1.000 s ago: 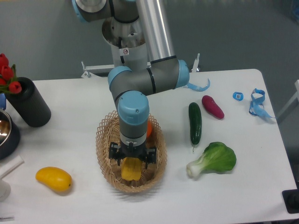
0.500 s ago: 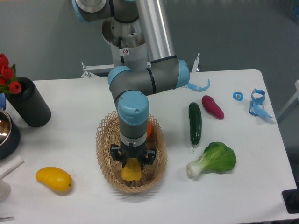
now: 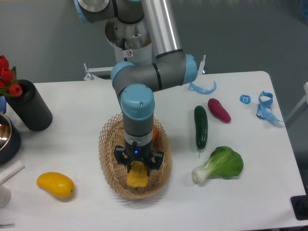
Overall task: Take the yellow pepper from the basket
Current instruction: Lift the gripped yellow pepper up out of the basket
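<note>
The yellow pepper (image 3: 136,175) is a blocky yellow-orange piece inside the woven wicker basket (image 3: 109,144), near its front. My gripper (image 3: 138,166) points straight down over the basket with its black fingers shut on the pepper's upper end. The arm's wrist hides the pepper's top and the middle of the basket. A bit of an orange object (image 3: 154,133) peeks out behind the wrist inside the basket.
A smooth yellow mango-like fruit (image 3: 55,185) lies left of the basket. To the right lie a cucumber (image 3: 200,126), a purple eggplant (image 3: 219,109) and a bok choy (image 3: 220,164). At the far left are a black vase (image 3: 30,106) with red flowers and a dark bowl (image 3: 6,137).
The fingers have closed in on the pepper's top. The wrist has shifted slightly, and the pepper now sits a touch higher between the fingers.
</note>
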